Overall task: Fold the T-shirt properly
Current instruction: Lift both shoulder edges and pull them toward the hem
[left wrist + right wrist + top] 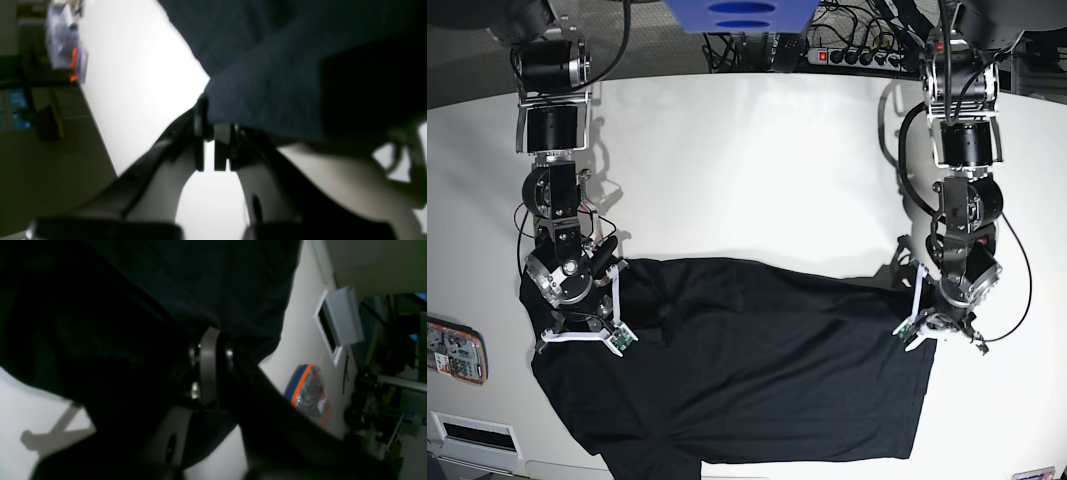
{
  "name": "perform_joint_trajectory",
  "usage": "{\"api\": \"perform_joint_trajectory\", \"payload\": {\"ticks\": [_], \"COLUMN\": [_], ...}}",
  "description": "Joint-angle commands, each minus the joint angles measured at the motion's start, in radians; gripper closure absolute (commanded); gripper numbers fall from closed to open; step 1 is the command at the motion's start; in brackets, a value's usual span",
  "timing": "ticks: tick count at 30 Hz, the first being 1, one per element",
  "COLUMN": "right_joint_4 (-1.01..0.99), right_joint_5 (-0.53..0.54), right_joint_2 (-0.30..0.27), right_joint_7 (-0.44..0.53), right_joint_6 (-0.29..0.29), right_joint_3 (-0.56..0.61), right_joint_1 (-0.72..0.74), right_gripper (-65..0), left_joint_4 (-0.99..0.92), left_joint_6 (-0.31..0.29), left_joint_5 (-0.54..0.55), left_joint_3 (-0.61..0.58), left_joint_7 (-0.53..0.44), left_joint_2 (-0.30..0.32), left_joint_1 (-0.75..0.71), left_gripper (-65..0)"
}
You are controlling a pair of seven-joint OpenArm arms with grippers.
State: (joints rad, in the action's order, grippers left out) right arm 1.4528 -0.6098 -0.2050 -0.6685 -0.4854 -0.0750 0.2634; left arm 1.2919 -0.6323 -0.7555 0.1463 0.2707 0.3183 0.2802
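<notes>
Early stage: first fold under way. The T-shirt [737,370] is spread on the table [747,170]; left gripper [215,146] and right gripper [208,370] each pinch an edge (both closed on cloth).

The T-shirt [747,370] is soft matt black cloth with a fine knit grain (visible up close in the left wrist view), lying in gentle wrinkles. The desk [747,160] has a smooth, matt white surface. The left gripper [217,146] has pale smooth plastic shells with black matt finger pads. At the desk's left edge lies a packet [455,350] in glossy clear wrap.
</notes>
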Motion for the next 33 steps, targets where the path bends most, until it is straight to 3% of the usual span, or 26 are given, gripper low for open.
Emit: {"api": "perform_joint_trajectory", "payload": {"ticks": [1,16,29,33], "right_joint_4": [0.021,0.019,-0.060,-0.102], "right_joint_5": [-0.002,0.000,0.000,0.000], "right_joint_2": [-0.009,-0.026,-0.030,-0.030], "right_joint_7": [0.019,0.019,0.022,0.069], "right_joint_6": [0.020,0.023,0.023,0.023], "right_joint_3": [-0.004,-0.073,-0.073,-0.073], "right_joint_1": [0.040,0.041,0.041,0.043], "right_gripper": [0.0,0.0,0.0,0.0], "left_joint_4": [0.019,0.019,0.015,0.015], "left_joint_6": [0.021,0.021,0.021,0.021], "left_joint_5": [0.001,-0.008,-0.011,-0.011], "left_joint_3": [-0.006,0.059,-0.001,0.000], "left_joint_7": [-0.009,-0.143,-0.162,-0.162], "left_joint_2": [0.012,0.026,0.025,0.022], "left_joint_1": [0.026,0.018,0.027,0.034], "left_gripper": [0.0,0.0,0.0,0.0]}}
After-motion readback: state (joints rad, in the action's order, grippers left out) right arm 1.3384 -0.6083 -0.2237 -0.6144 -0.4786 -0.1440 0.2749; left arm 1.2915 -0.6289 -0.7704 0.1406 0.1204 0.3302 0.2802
